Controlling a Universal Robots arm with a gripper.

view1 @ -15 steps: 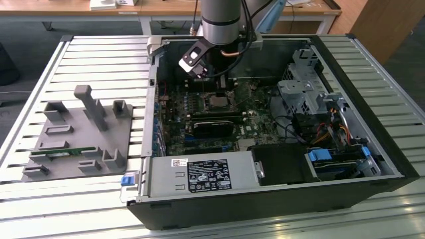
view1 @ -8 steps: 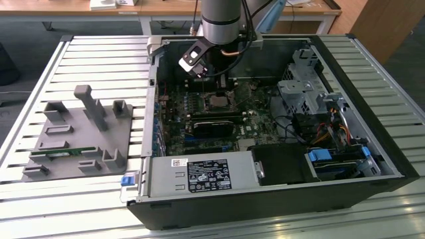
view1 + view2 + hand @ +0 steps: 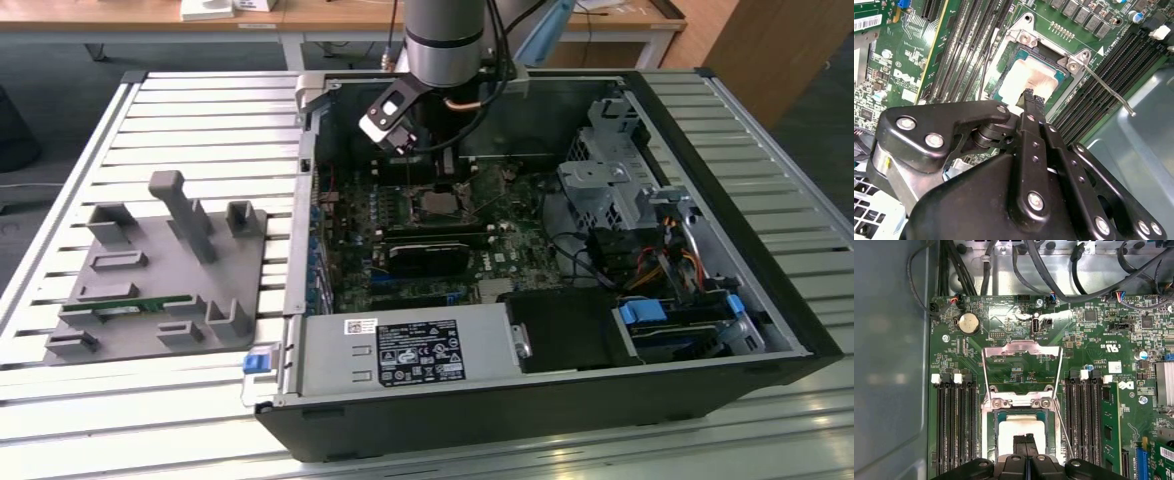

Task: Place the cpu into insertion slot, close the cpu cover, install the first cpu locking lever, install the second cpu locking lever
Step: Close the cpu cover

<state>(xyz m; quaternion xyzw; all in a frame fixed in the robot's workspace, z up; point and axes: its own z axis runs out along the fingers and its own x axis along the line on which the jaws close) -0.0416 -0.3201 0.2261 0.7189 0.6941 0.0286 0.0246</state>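
Cpu: the cpu (image 3: 1021, 424) lies flat in the insertion slot (image 3: 989, 432), pale metal face up. In the exterior view it (image 3: 438, 203) sits mid-board, inside the open computer case (image 3: 534, 410).
Hand: the hand (image 3: 1025, 439) hangs straight over the cpu, its two black fingers pressed together with nothing between them. In the second wrist view the tips (image 3: 1029, 95) come right down at the chip's face; I cannot tell whether they touch it.
Cpu cover: the cpu cover (image 3: 1021, 345) stands open, folded back away from the slot, with green board showing through its window.
Locking lever: a thin wire locking lever (image 3: 1106, 89) juts out from one corner of the slot and crosses over the memory slots (image 3: 1086, 415) beside it.
Board: a round coin battery (image 3: 969, 323) sits beyond the cover, near the cables at the board's edge.
Desk: the case rests on a slatted desk (image 3: 200, 100); a grey fixture (image 3: 160, 270) stands on it at the exterior view's left, well apart from the hand.
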